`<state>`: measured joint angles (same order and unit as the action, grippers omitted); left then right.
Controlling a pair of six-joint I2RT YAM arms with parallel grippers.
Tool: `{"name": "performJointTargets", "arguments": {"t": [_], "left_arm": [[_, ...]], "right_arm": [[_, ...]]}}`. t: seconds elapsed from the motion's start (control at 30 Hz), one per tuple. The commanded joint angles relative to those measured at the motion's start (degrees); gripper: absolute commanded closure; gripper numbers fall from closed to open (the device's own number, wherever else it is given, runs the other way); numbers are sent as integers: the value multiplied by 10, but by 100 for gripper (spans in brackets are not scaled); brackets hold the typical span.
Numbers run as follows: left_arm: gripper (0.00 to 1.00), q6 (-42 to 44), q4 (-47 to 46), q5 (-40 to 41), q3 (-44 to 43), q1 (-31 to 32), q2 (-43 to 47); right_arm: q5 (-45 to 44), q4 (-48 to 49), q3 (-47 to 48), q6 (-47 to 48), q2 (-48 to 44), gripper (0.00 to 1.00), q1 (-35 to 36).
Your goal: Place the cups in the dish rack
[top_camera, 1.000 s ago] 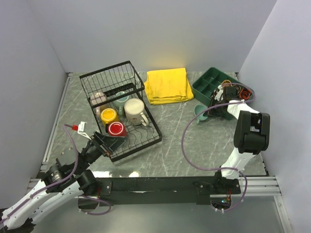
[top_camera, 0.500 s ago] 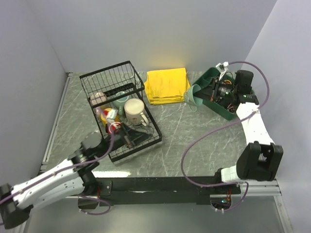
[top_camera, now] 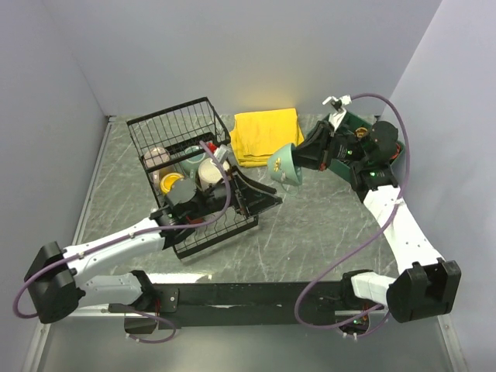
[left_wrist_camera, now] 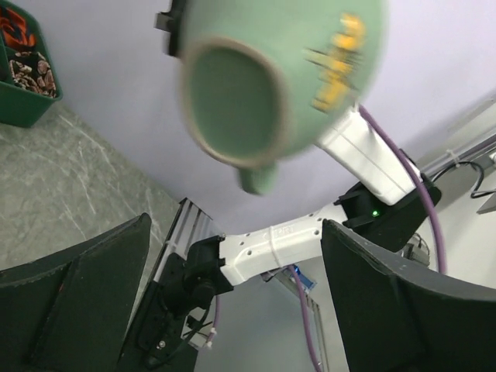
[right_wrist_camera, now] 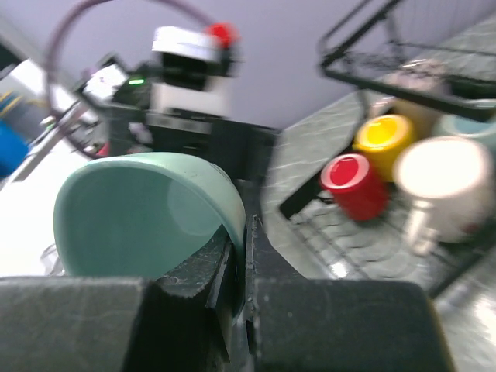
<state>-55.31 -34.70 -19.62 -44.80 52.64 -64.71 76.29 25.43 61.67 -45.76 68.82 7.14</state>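
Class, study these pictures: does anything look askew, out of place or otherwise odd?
One teal cup hangs in the air tipped on its side, its rim pinched in the right gripper, its base facing the wide-open left gripper. The dish rack sits at an angle to the table edges.

The left tool [top_camera: 260, 194], jaws wide, stretches over the rack's [top_camera: 174, 128] low tray — it bars the way in from the right. Just beyond it hangs the right tool [top_camera: 299, 159], clamped on a cup [top_camera: 282, 164]. More cups [top_camera: 211, 174] fill the tray's back. The surface [top_camera: 310, 232] nearer the arms' bases lies bare; a cloth [top_camera: 267, 136] covers the far middle.
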Motion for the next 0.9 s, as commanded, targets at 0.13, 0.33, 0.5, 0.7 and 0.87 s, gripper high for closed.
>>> {"name": "performJointTargets", "arguments": {"t": [0.13, 0.33, 0.5, 0.7, 0.87], "left_arm": [[10, 18, -128, -65, -36, -2, -42], [15, -1, -171, -97, -49, 4, -65], [23, -1, -155, -69, -59, 11, -75], [35, -23, -178, -50, -69, 11, -96], [49, -38, -192, -55, -86, 11, -115]], "right_arm": [[11, 99, -16, -83, -30, 100, 41], [-1, 81, -29, -56, -30, 100, 57], [-12, 110, -41, -67, -28, 100, 59], [-27, 155, -58, -73, -27, 100, 60], [-27, 174, -66, -70, -25, 100, 62]]}}
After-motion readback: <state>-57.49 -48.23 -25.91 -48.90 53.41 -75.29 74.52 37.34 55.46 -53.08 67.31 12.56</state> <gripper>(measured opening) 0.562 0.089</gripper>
